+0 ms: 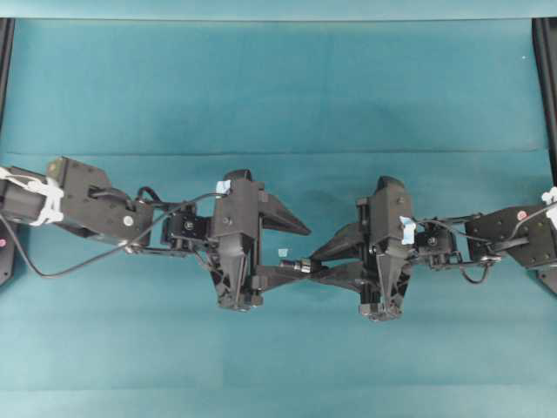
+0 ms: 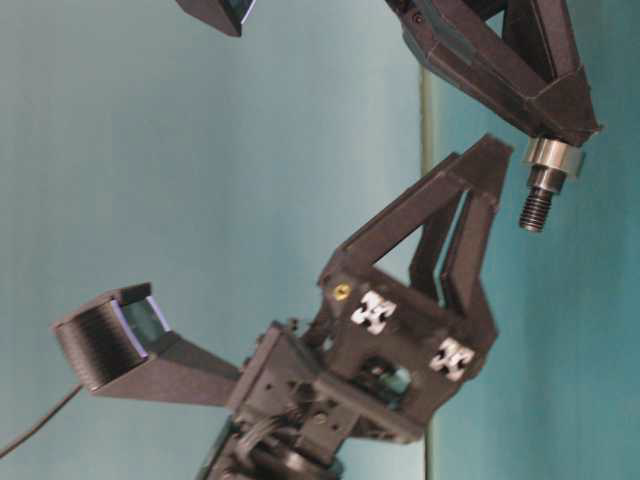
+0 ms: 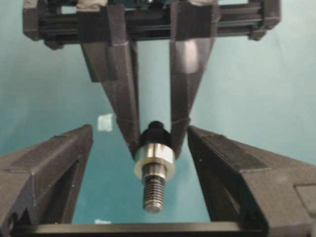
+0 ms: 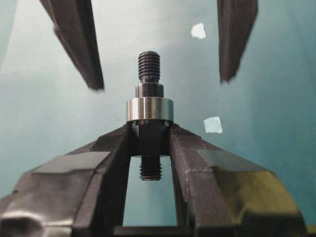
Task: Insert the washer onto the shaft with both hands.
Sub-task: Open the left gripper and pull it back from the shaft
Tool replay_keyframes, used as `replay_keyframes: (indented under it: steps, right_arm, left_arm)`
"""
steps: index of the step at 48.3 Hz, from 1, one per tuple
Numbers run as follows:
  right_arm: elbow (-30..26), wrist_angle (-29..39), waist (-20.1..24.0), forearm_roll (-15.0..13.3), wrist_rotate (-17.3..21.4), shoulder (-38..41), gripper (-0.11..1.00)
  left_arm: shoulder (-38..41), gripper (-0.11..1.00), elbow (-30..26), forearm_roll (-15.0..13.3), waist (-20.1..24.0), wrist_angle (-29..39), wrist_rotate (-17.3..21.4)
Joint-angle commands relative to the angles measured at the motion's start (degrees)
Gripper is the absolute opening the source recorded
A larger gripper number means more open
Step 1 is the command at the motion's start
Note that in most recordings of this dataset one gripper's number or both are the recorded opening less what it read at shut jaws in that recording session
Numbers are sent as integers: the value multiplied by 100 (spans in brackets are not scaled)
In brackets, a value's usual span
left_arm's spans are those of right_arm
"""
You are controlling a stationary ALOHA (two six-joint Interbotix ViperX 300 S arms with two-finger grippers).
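From my right wrist view, nearest the lens, my right gripper point(image 4: 150, 136) was clamped on the shaft point(image 4: 149, 66), its fingers point(image 4: 111, 143) pinching the dark body at the middle of the frame. Just above the fingertips sat the washer point(image 4: 149, 109), seated around the shaft against a step, with the threaded end poking up past it. Farther off, at the upper left and upper right of that frame, the two fingers of my left gripper point(image 4: 160, 47) stood wide apart, well clear of washer and shaft, holding nothing. Beyond them lay the teal table point(image 4: 276, 98) with pale tape squares point(image 4: 213, 124).

Overhead, the grippers met near the middle of the frame, the shaft between them.

I judged the insertion itself done and the release in hand. The next move called for my left arm to back straight away along the shaft's line without brushing the thread, while my right kept its grip steady.
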Motion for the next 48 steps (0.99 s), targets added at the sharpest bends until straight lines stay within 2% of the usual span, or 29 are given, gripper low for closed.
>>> replay_keyframes:
  steps: [1,11,35,48]
  right_arm:
    - [-97,-35,9,0,9,-35,0]
    - [-105,-35,9,0,9,-44,0]
    - [-114,-44,9,0,9,-35,0]
    - [-123,-44,9,-9,9,-26,0]
  left_arm:
    - [-299,84,0,9,-18,88,9]
    - [-791,83,237,9,-26,360,18]
    - [-1978,83,1046,9,-193,1986,9]
    - [-2145,83,1160,9,-202,2057,18]
